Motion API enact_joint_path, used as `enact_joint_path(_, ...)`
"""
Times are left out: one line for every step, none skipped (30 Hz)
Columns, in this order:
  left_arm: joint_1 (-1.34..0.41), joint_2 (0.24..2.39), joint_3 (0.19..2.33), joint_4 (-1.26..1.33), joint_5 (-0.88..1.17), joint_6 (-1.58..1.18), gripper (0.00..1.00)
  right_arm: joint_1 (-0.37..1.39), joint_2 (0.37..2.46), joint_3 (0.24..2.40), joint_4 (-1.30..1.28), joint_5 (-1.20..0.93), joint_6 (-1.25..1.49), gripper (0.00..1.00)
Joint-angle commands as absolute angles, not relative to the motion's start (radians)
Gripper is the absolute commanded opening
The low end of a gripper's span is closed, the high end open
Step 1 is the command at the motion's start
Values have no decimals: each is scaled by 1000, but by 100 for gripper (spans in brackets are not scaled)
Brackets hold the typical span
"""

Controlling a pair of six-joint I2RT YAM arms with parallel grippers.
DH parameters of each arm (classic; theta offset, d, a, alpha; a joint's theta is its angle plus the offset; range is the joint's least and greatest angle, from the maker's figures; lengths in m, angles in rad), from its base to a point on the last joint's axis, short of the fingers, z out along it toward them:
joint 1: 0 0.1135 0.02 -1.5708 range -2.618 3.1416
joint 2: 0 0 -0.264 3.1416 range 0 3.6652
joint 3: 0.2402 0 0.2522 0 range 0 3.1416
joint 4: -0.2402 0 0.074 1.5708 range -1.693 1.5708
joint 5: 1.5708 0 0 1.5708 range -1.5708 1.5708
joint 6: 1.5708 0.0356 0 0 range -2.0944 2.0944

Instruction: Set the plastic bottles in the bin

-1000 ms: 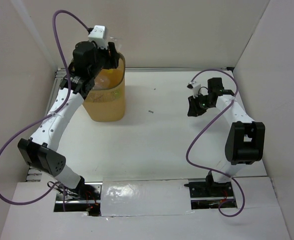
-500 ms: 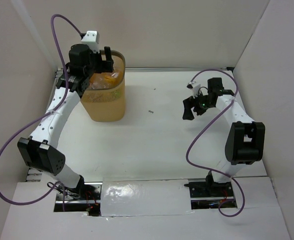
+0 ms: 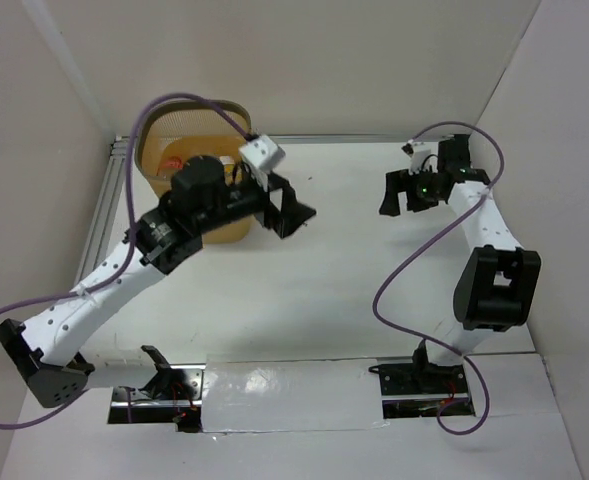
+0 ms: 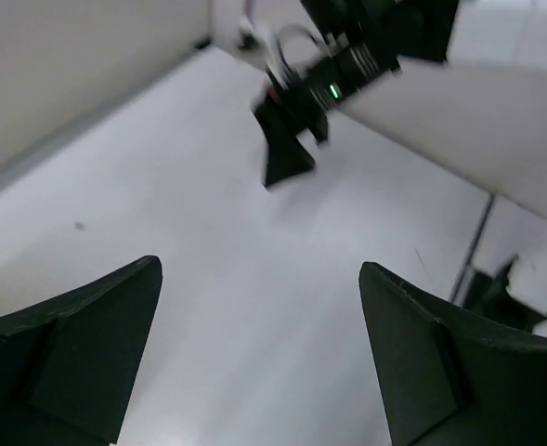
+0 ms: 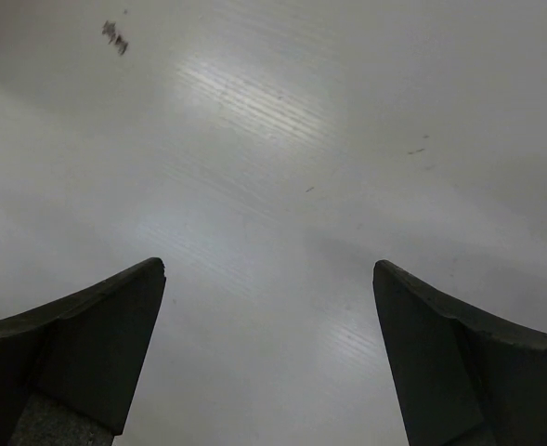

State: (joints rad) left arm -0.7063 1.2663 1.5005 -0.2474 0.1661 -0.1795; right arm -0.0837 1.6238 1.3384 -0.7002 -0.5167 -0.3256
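The bin (image 3: pixel 157 135), orange-yellow mesh with an olive rim, stands at the far left of the table, its near side hidden by my left arm. Inside it I make out only a blurred pale shape with a red spot; no plastic bottle shows clearly in any view. My left gripper (image 3: pixel 289 207) hangs open and bare to the right of the bin, above the white table. In the left wrist view the left gripper (image 4: pixel 259 265) frames bare table. My right gripper (image 3: pixel 402 192) is open and bare at the far right, and the right gripper (image 5: pixel 268 265) looks down on bare table.
White walls close in the table on the left, back and right. A metal rail (image 3: pixel 104 200) runs along the left edge. Purple cables loop from both arms. The right gripper (image 4: pixel 292 139) shows ahead in the left wrist view. A small dark mark (image 5: pixel 115 37) is on the table.
Both grippers have opened. My left arm has swung from above the bin out to the right over the table. The right gripper has moved toward the back. The bin has not moved.
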Motion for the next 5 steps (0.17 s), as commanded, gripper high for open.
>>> enact_joint_path(-771,1246,1344,-243,176,-192,100,-141,1566,1390,-676,-471,-242,100)
enact_joint_path(-805,1217,1257,-229,167,-216,100,-168,1537,1381,-676,-485,-242,100)
enact_joint_path(-819,1204,1214,-216,167,-225,100,-181,1516,1365,-649,-485,-242,100)
enact_joint_path(-831,1191,1140,-194,155,-248,100,-195,1494,1347,-631,-473,-251,100)
enact_joint_path(-831,1177,1103,-180,155,-258,100,-205,1471,1327,-615,-463,-252,100)
